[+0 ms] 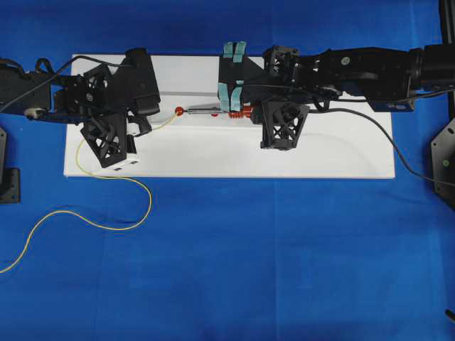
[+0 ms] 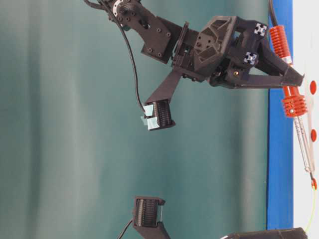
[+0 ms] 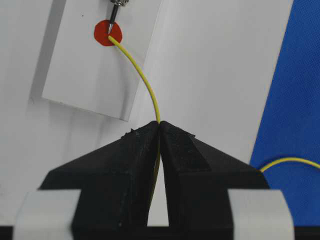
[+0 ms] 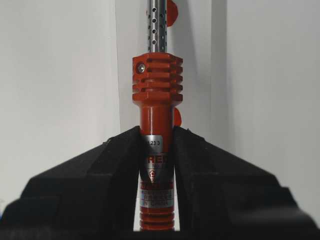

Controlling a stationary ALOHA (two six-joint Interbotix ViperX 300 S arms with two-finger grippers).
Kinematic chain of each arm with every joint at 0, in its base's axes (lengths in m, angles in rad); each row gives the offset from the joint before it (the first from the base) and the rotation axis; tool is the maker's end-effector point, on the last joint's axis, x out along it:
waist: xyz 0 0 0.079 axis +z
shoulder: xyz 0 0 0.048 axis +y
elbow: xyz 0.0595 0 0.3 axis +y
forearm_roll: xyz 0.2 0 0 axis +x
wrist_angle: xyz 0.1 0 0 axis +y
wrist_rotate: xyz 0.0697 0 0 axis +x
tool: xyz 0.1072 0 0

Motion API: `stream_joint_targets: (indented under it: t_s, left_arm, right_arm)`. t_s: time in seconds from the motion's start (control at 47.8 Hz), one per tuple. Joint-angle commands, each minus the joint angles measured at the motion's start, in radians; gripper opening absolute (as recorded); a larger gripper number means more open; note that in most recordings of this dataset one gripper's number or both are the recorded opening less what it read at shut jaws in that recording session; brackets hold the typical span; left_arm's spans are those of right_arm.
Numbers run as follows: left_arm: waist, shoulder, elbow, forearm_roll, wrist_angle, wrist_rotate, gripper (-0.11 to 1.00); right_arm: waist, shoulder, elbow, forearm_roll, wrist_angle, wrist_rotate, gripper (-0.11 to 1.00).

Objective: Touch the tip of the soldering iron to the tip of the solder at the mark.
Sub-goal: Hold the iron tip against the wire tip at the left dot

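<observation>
My right gripper (image 4: 156, 150) is clamping the soldering iron (image 4: 156, 100) by its red handle, tip reaching the mark (image 3: 108, 33).
My left gripper (image 3: 159, 125) is pinching the solder (image 3: 142, 80), feeding its end opposite the iron's long axis; the tips are meeting there.

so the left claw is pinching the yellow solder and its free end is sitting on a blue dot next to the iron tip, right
Nearly. The dot is red, not blue, as the left wrist view shows. The rest holds: the left claw pinches the yellow solder, whose free end sits on that dot beside the soldering iron tip.
</observation>
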Motion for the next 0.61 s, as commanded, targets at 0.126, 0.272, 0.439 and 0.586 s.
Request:
stream_joint_targets:
  t_s: [0.126,0.272,0.439,0.586]
  left_arm:
    - [0.002,-0.011,-0.023,0.002,-0.003,-0.002,0.03]
    - [0.002,-0.017,-0.02,0.002,-0.003,0.0,0.03]
    - [0.0,-0.058,-0.011,0.002,0.002,0.002,0.03]
    - [0.002,-0.112,0.005,0.002,0.017,0.005,0.03]
  right_arm:
    - [-0.002,-0.012,-0.021,-0.003,-0.003,0.002,0.06]
    - [0.0,-0.011,-0.023,-0.003,-0.005,0.002,0.06]
    - [0.0,-0.012,-0.021,-0.003,-0.003,0.002,0.06]
    - [-0.002,-0.012,-0.021,-0.003,-0.005,0.002,0.06]
